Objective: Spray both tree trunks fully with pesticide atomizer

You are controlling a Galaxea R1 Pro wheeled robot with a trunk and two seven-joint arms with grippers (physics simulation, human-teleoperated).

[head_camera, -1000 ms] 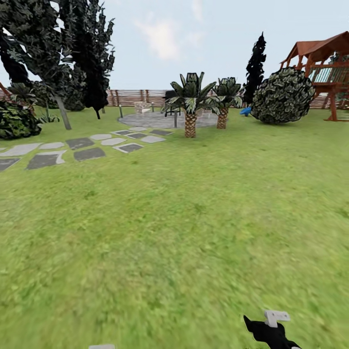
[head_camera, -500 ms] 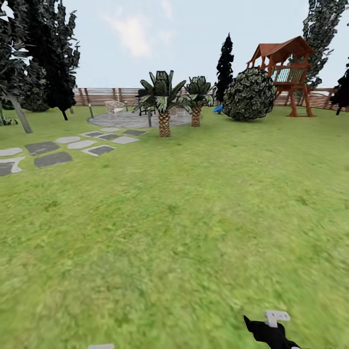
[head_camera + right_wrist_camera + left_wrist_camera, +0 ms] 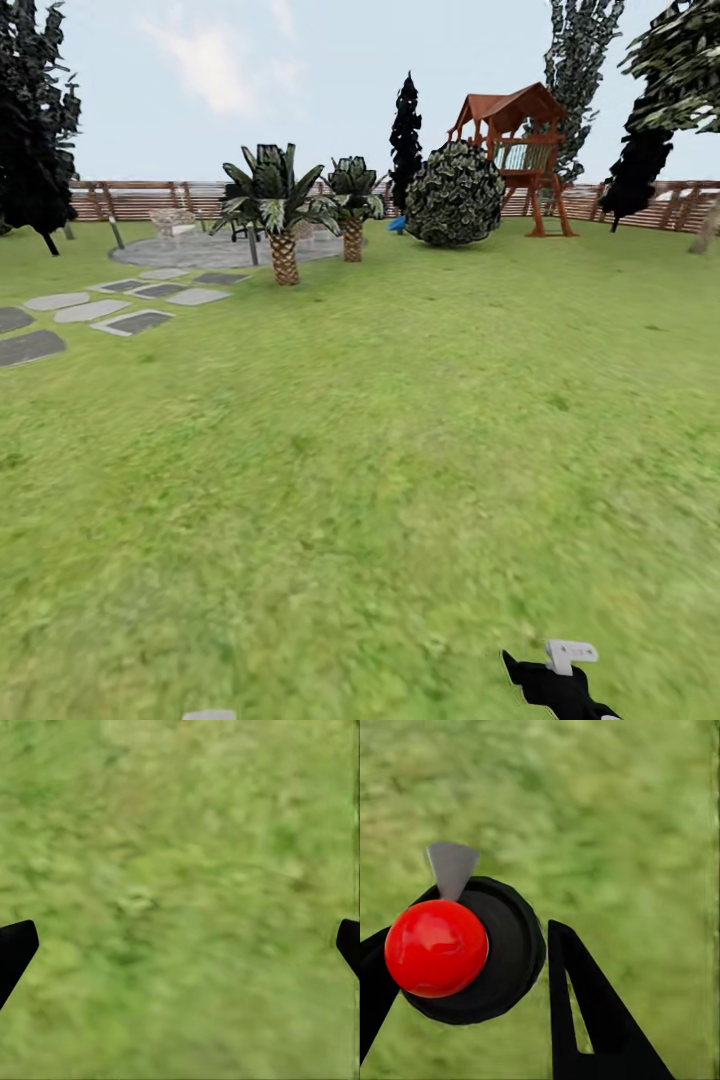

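In the left wrist view my left gripper (image 3: 472, 967) is shut on a round black body with a shiny red knob and a grey wedge-shaped nozzle, seen end on: the pesticide atomizer (image 3: 435, 945). Grass lies below it. A grey tip of the left gripper (image 3: 210, 715) peeks in at the head view's bottom edge. My right gripper (image 3: 560, 680) hangs low over the lawn, and in its wrist view its fingertips (image 3: 15, 949) stand wide apart, open and empty. A slice of a leaning grey-brown tree trunk (image 3: 708, 228) shows at the far right edge, far off.
Green lawn (image 3: 380, 450) stretches ahead to a brown slat fence (image 3: 130, 200). Two short palms (image 3: 283, 215), a round bush (image 3: 455, 195) and a wooden playset (image 3: 520, 150) stand far ahead. Stepping stones (image 3: 90, 310) lead to a paved circle at the left.
The whole head view has slid left, so the camera has turned right. The playset and bush moved toward the middle, and the big leaning tree at the left left the picture. Both grippers hold their place.
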